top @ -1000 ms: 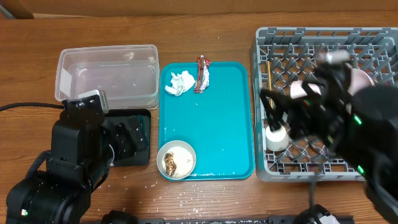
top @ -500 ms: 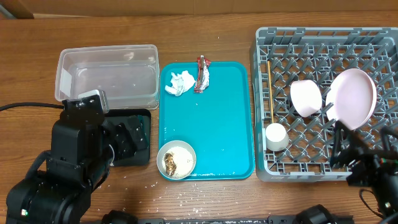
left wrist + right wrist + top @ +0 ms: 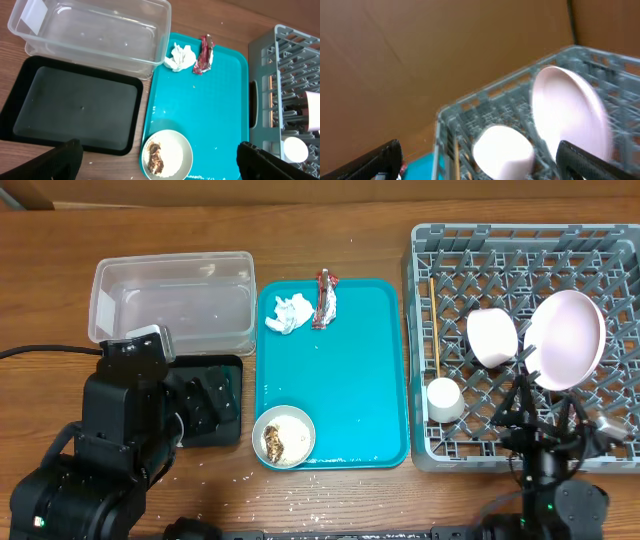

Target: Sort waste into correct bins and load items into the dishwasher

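Dish rack (image 3: 520, 240) sits at 3 o'clock, teal tray (image 3: 350, 380) at centre. Racked: upright plate (image 3: 566, 340), pink bowl (image 3: 492, 337) at its 9 o'clock, cup (image 3: 443, 399) at 7. Tray: whitish bowl (image 3: 284, 436) at 7 o'clock, tissue (image 3: 288, 313) and wrapper (image 3: 325, 300) at 12. Left gripper (image 3: 159, 146) and right gripper (image 3: 477, 145) are spread wide, empty.

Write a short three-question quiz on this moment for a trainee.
1. True or false: the plate stands on edge in the dish rack.
2. Which item is outside the rack? A pink bowl, B white cup, C whitish bowl.
3. What do the tissue and snack wrapper lie on?
Key: 1 true; 2 C; 3 the teal tray.
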Motion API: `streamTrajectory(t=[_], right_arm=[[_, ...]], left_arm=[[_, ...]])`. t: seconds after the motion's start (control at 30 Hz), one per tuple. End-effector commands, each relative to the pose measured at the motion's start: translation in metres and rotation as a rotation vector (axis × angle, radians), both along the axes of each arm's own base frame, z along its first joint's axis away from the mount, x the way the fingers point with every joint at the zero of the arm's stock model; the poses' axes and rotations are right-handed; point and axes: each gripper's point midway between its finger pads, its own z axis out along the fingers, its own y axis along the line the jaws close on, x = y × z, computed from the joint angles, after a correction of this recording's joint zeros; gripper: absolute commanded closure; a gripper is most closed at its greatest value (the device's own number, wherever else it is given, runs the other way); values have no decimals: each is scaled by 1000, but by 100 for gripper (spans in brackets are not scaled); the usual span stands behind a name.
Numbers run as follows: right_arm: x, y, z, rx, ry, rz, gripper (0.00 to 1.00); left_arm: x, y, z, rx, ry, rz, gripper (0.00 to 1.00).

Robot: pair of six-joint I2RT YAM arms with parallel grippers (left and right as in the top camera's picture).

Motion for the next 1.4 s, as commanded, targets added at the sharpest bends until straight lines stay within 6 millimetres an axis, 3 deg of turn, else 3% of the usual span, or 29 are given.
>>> streamTrajectory(t=[0.0,0.07,0.3,0.8,0.9,0.93,1.0,1.1,1.17,1.37], right_arm=[[14,6,-32,7,4,36,0],[21,7,-46,7,-3,41,0],[30,8,-66,7,-40,41,0],[30,8,-65,7,-41,41,0],[30,8,-65,7,-41,41,0],[30,8,-65,7,-41,41,0],[30,8,-65,7,-41,41,0],[30,8,-65,7,-41,41,0],[30,8,-65,7,-41,41,0],[30,8,-65,7,-41,41,0]], left_arm=[[0,1,5,-2,-14,14,0],[-1,2,4,-1,-12,14,0],[-1,2,4,-1,-12,14,0],[-1,2,4,-1,-12,14,0],[2,-20,11,-174,-16,16,0],[10,-25,19,-204,-52,3,0],[30,-56,23,-231,-66,-154,0],[67,-95,-25,-143,88,-286,7],[104,-120,-82,-25,202,-316,17],[192,-166,-187,133,203,-364,15]])
